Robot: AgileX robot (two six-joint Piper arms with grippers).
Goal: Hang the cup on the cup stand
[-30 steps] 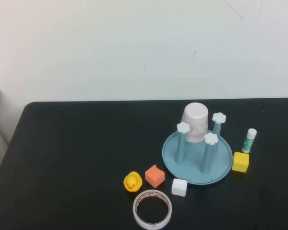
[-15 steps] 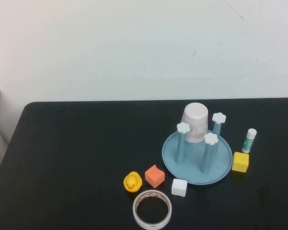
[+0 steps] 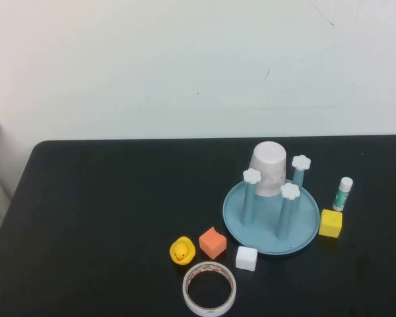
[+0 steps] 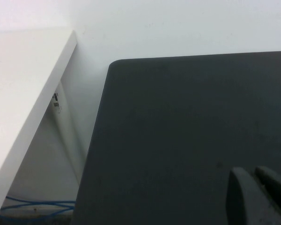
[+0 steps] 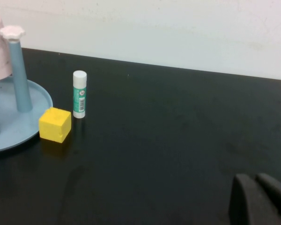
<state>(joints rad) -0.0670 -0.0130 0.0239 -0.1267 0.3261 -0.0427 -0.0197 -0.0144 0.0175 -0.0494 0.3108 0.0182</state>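
Cup [image 3: 270,168] sitting inverted on rear post of stand [image 3: 271,218]; hanging step looking done. Left gripper [image 4: 257,197] and right gripper [image 5: 258,199] hanging clear, fingers pressed together, empty. Next move: none needed.

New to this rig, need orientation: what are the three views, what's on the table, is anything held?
It's a two-armed robot. One camera looks down from above; one rides each wrist. Neither arm reaches the overhead view: the left gripper sits over bare black table, the right gripper beyond the yellow cube and glue stick. Both hold nothing. The cup sits upside down on the cup stand. In front: duck, orange cube, white cube, tape ring.
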